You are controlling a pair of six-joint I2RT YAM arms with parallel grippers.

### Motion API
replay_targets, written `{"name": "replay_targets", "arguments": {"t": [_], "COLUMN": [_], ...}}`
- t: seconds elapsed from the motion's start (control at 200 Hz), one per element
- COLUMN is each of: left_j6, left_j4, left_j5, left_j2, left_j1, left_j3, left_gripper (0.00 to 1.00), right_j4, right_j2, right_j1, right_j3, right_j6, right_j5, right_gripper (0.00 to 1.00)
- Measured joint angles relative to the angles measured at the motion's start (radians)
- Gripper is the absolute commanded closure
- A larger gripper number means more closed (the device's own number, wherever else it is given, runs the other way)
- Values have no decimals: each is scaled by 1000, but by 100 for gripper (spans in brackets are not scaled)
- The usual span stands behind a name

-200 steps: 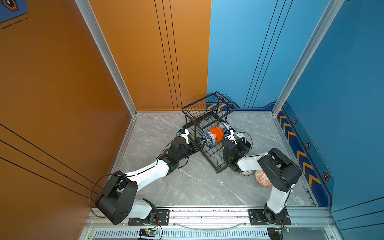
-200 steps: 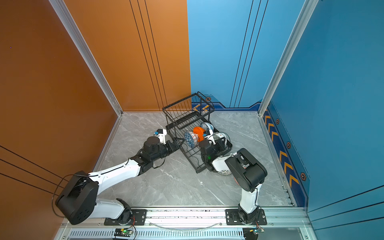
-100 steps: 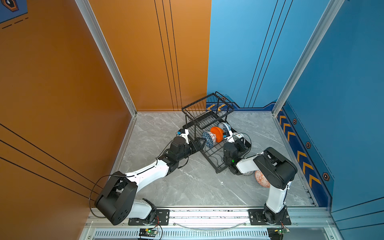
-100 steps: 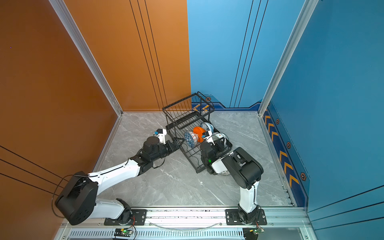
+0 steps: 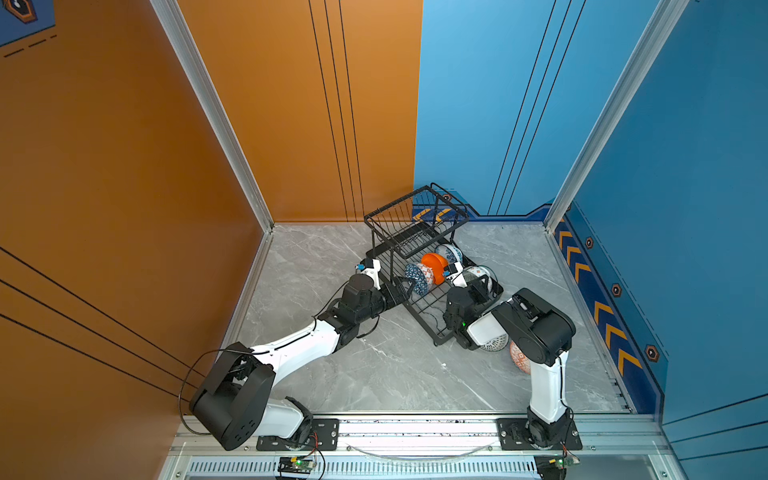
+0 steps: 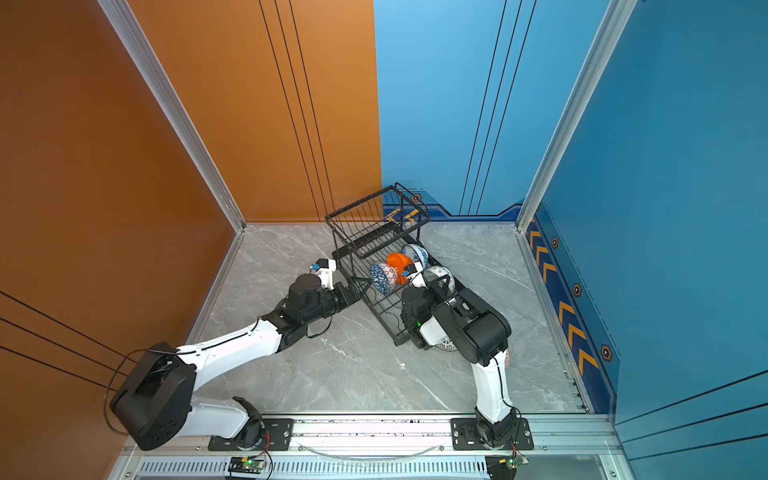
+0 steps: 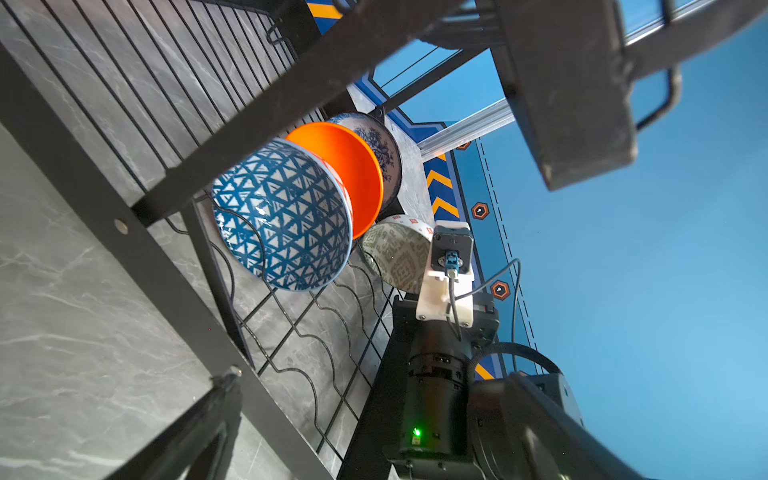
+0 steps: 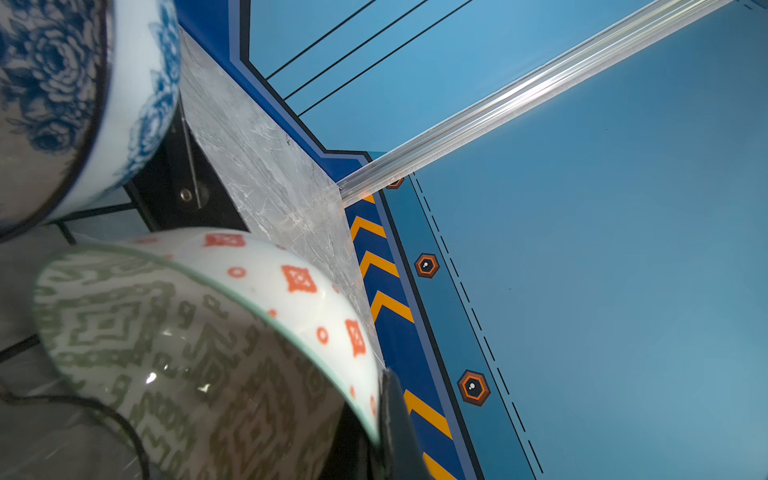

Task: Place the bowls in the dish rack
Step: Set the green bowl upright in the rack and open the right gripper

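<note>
Raised basket [image 5: 415,218] partly overhangs racked bowls [image 5: 417,279]; near slot wires [image 7: 309,334] free.

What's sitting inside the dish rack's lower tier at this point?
Four bowls on edge: blue triangle bowl, orange bowl, floral bowl, and pale green bowl held by the right pincer. The right arm covers the dish rack's near corner.

This was a robot test room, like in a lab. It was a small box. A tall orange wall [image 5: 124,166] stood from 9 to 11 o'clock. A blue wall [image 5: 685,166] stood from 12 to 3 o'clock. Shiny metal posts [image 5: 210,108] held them. The floor [image 5: 395,374] was grey like stone. The left robot arm [image 5: 299,353] and right robot arm [image 5: 546,390] were bolted to a metal rail [image 5: 415,430] at 6 o'clock. Yellow arrow marks [image 5: 603,309] ran along 3 o'clock.
</note>
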Motion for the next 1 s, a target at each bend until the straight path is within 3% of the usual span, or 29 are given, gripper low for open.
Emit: {"name": "replay_targets", "arguments": {"t": [0.21,0.395,0.51,1.001], "left_j6": [0,3,4,11], "left_j4": [-9,-24,-38,-63], "left_j5": [-5,-12,-15,-34], "left_j2": [-45,-47,-46,-29], "left_j1": [-16,-27,-34,-49], "left_j3": [-32,-31,-23,8], "left_gripper": [2,2,2,2], "right_j4": [-71,-567,-749,-1139], "right_j2": [-8,-140,-178,-185], "right_j1": [9,10,5,-7], "right_j3": [9,55,87,198], "right_j6": [75,432,573,837], "right_j5": [12,-27,-52,-90], "right_gripper": [100,100,100,100]}}
